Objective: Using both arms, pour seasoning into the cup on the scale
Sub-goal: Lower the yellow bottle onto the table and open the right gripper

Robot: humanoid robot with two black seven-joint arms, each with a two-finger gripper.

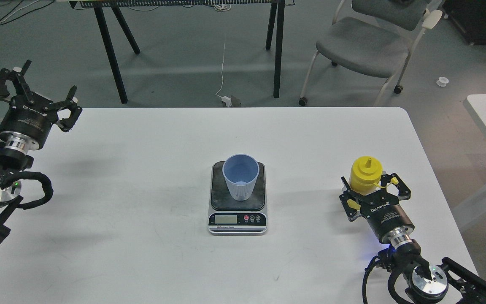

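At about three o'clock from the scale (238, 198), near the table's (141, 190) right edge, the yellow bottle (365, 176) stands upright, between the right gripper's open fingers. It looks light and soft-walled, so I judge a mid-body hold safest, squeezed gently. On the scale sits the ribbed blue cup (241, 176), likely easy to tip. Off at ten o'clock, the left gripper (36, 99) hangs spread and empty. Scale lettering is too small to read.

Light blue ribbed cup (241, 176) sits upright on the scale's (238, 216) dark plate, mid-table, silver display strip facing the near edge. Yellow seasoning bottle (365, 176) stands upright by the right edge, nozzle up, cap dangling right.
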